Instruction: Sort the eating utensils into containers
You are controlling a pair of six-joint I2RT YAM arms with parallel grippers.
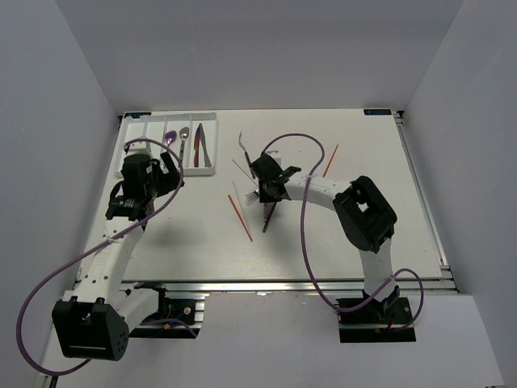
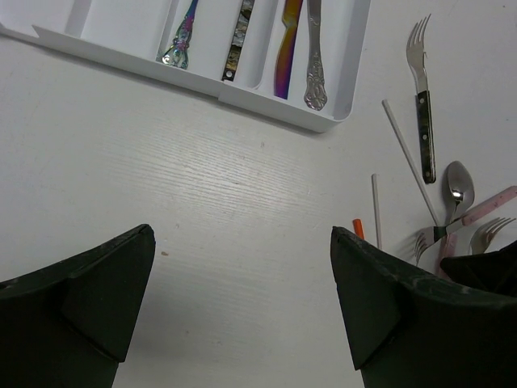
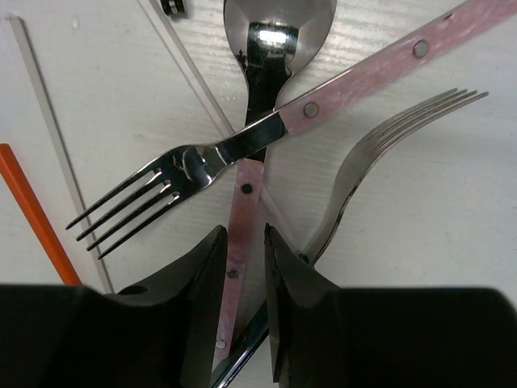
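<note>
My right gripper (image 3: pixel 245 234) is low over a pile of utensils in the middle of the table (image 1: pixel 271 187). Its jaws are still part open around the pink handle (image 3: pixel 240 212) of a spoon whose silver bowl (image 3: pixel 279 24) points away. A pink-handled fork (image 3: pixel 186 166) lies across that spoon, and a silver fork (image 3: pixel 380 153) lies to its right. My left gripper (image 2: pixel 242 238) is open and empty above bare table, just in front of the white tray (image 2: pixel 266 101). The tray (image 1: pixel 145 129) holds an iridescent spoon (image 2: pixel 182 40), a dark-handled piece (image 2: pixel 237 48), an iridescent knife (image 2: pixel 284 56) and a silver knife (image 2: pixel 313 65).
A dark-handled fork (image 2: pixel 424 121) and pale chopsticks (image 2: pixel 408 158) lie between the tray and the pile. An orange chopstick (image 3: pixel 32 214) lies left of the pile, also seen from above (image 1: pixel 240 217). Another orange chopstick (image 1: pixel 330 159) lies right of it. White walls enclose the table.
</note>
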